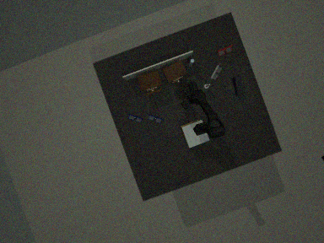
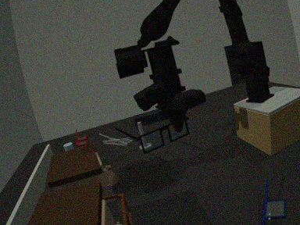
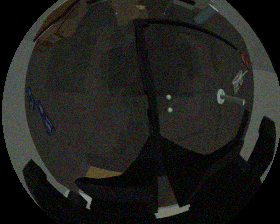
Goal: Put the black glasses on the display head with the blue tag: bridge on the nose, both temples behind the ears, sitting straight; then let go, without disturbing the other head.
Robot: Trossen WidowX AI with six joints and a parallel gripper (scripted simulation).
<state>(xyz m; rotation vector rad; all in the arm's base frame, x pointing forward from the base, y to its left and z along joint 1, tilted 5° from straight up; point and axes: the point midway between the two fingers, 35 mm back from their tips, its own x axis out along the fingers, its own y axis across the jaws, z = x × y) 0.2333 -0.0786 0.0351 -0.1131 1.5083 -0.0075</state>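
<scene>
Pinching the black glasses [image 2: 164,136] by the frame's top edge, gripper [image 2: 177,122] pointing down. Hanging lenses-down in the air, above the dark mat [image 2: 219,168] and clear of it, temples trailing back toward the far wall. Standing close together at lower left, two display heads [image 2: 110,176] on brown boxes [image 2: 73,166], faces too dim to make out.
</scene>
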